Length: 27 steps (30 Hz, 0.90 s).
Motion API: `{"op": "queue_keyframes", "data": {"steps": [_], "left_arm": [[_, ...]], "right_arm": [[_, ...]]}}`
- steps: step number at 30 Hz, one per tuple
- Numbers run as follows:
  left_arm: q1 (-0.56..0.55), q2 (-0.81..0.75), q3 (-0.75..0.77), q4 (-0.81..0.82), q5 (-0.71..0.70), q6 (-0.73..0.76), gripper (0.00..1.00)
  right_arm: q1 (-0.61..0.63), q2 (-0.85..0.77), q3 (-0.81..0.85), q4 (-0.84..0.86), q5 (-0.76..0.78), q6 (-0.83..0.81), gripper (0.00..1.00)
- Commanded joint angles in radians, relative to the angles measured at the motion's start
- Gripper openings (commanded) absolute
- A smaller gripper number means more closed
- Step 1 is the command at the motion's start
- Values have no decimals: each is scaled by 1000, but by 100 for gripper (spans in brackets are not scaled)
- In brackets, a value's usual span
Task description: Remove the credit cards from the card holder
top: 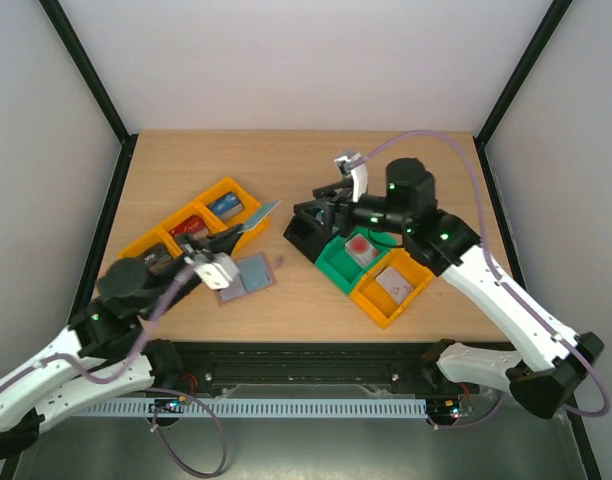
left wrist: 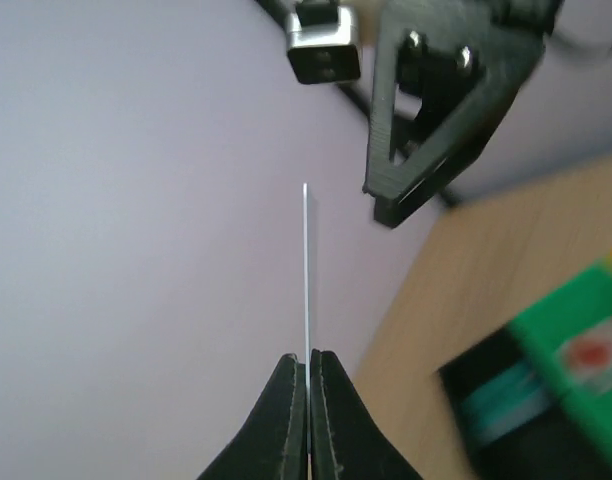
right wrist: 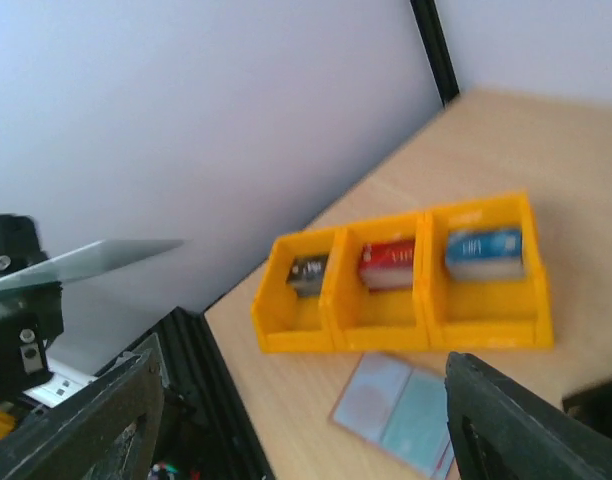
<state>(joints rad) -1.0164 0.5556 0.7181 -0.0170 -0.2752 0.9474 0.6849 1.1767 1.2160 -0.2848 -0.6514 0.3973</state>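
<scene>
My left gripper (top: 227, 236) (left wrist: 308, 366) is shut on a thin pale credit card (top: 258, 216), held up off the table. In the left wrist view the card (left wrist: 306, 270) shows edge-on between the fingers; in the right wrist view the same card (right wrist: 91, 259) is at the left. The card holder (top: 248, 273) (right wrist: 400, 411) lies open flat on the table, pale blue-grey inside facing up. My right gripper (top: 324, 205) (right wrist: 306, 410) hangs above the table right of the held card, jaws wide apart and empty.
A three-part orange bin (top: 147, 243) (right wrist: 396, 315) at the left holds dark, red and blue cards. Below the right gripper stand a black bin (top: 304, 233), a green bin (top: 335, 265) and an orange bin (top: 372, 301), each with a card in it.
</scene>
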Motion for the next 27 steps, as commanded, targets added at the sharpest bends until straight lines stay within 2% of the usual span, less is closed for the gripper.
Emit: {"op": "queue_keyframes", "data": {"steps": [1,4,6,8,11,14,17,20,24,27], "left_arm": [[73,-14,103,-244,485,-634,2],[131,3,125,-220,665,-843,2],[174,7,125,-192,757,-965,2],[222,3,110,-166,806,-1100,2],[296,-4,69,-101,865,-1225,2],[331,-2,45,12,924,-1265,2],[338,12,39,33,964,-1246,2],[338,23,22,41,994,-1260,3],[338,31,22,69,991,-1267,3],[338,32,24,64,986,-1266,3]], "right_arm": [[3,-57,142,-73,-93,-297,76],[4,28,286,-249,-259,-375,73],[5,99,396,-451,-371,-463,72],[11,145,471,-606,-392,-523,70],[23,147,444,-654,-398,-528,68],[24,76,348,-565,-408,-492,68],[24,-32,212,-310,-398,-389,67],[23,-81,125,-163,-395,-307,56],[23,-61,99,-147,-435,-265,42],[24,-62,54,-86,-472,-214,28]]}}
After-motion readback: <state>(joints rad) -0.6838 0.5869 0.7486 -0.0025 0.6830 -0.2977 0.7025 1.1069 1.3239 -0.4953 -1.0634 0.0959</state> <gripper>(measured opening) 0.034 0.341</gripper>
